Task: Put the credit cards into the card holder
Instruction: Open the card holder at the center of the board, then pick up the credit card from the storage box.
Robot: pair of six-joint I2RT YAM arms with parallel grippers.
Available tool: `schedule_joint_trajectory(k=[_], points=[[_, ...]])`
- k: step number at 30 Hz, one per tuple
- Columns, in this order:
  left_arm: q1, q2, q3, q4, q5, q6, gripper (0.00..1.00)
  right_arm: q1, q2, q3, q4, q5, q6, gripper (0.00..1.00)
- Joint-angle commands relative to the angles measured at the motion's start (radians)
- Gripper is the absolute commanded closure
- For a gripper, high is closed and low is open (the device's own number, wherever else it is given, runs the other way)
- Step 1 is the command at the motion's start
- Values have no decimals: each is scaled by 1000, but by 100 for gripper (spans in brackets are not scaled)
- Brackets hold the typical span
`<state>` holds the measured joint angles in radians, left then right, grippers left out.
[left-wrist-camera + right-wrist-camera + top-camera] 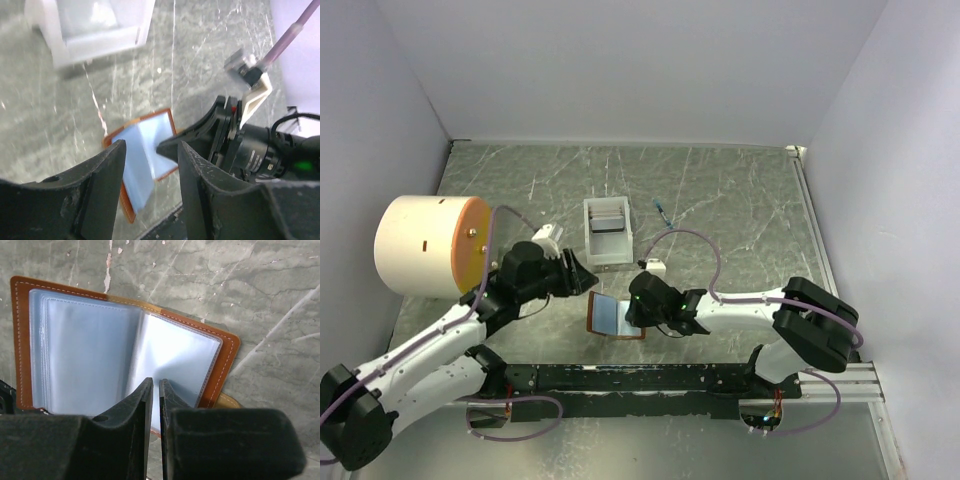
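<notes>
The right gripper (155, 384) has its black fingers pressed almost together, with only a thin slit between them. The tips rest on the card holder (85, 340), and whether a sleeve is nipped in the slit cannot be told. The fingers' bulk hides the holder's near edge.

The holder lies open on the table (740, 190), its left cover tilted up, between the two grippers. It is tan leather with pale stitching round glossy blue-grey plastic sleeves. A rounded tab peeks from under its right side, mostly hidden.

The left gripper (151, 147) hangs just beside the holder with its rough, matte fingers spread wide and nothing between them. In its own view, which is blurred, the holder's lower corner shows through the gap between the fingers.

Farther back stands a white box (607, 240), rectangular and open-topped. The credit cards (608, 222) show there only as a dark flat shape, too small to count. To the left a pale cylinder (415, 245) with an orange face covers part of the marbled grey tabletop.
</notes>
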<state>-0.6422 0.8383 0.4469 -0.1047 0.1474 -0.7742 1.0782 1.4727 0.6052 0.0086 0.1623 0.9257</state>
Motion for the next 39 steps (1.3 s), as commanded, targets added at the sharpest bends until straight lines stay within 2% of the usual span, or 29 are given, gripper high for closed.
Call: schedule_joint_trajectory(k=[1, 4, 9, 14, 18, 19, 20, 22, 27, 33, 39], points=[[1, 101, 172, -140, -100, 267, 43, 0, -15, -22, 50, -17, 5, 89], [1, 173, 302, -169, -142, 400, 42, 0, -23, -30, 78, -30, -3, 89], [6, 301, 445, -82, -123, 718, 38, -1, -30, -44, 111, -50, -7, 89], [20, 537, 658, -173, -12, 1008, 32, 0, -48, -58, 128, -56, -8, 88], [39, 676, 750, -207, 83, 1136, 29, 0, -74, -63, 115, -48, -5, 88], [39, 695, 756, -192, 114, 1166, 10, 0, -83, -63, 107, -42, -5, 88], [40, 717, 759, -175, 136, 1184, 1, 0, -91, -63, 96, -35, -4, 88], [39, 750, 774, -167, 158, 1234, 0, 0, -108, -66, 91, -26, 0, 88], [55, 832, 840, -173, 105, 1355, 8, 1, -117, -70, 94, -12, 1, 88], [118, 946, 932, -245, 136, 1460, 18, 0, -60, -36, 67, -2, -1, 88], [128, 1017, 978, -259, 134, 1531, 24, 0, -20, -19, 53, -10, 1, 89]])
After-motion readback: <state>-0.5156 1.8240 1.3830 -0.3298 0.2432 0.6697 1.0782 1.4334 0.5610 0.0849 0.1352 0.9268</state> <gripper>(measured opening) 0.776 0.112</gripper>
